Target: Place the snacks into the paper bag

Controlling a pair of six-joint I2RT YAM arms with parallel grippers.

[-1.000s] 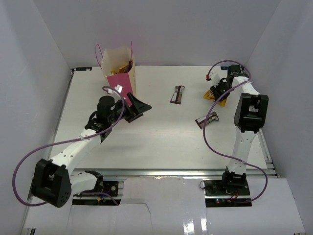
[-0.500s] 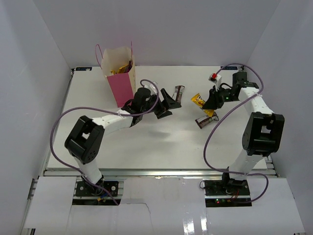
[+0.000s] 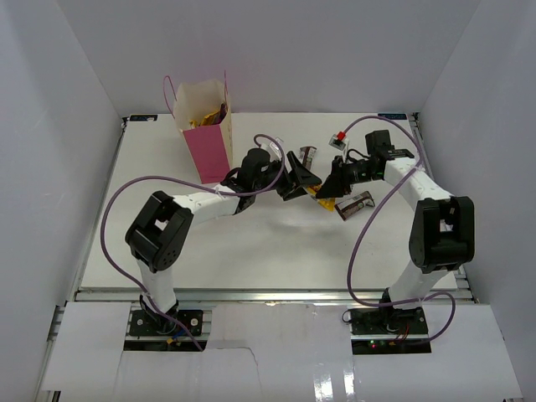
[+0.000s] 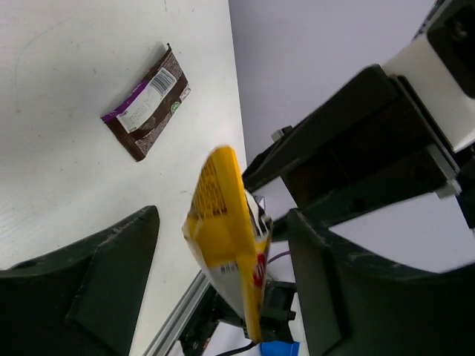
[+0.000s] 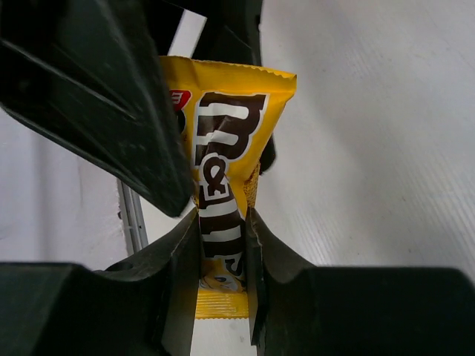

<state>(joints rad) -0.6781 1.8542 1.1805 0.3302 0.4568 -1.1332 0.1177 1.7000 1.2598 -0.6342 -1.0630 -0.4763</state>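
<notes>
Setting: a robotics laboratory test cell. Indicators: plain white panel walls [image 3: 59,126] enclose a white table [image 3: 268,243] on three sides. An aluminium rail [image 3: 276,295] runs along the near edge. Two arm bases [image 3: 163,322] are mounted just in front of it. Exposed purple cables [image 3: 350,260] loop above the table.

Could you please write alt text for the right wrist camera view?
The right gripper pinches one end of a yellow candy packet with brown lettering over the white table. The left arm's dark fingers sit close at the upper left.
</notes>
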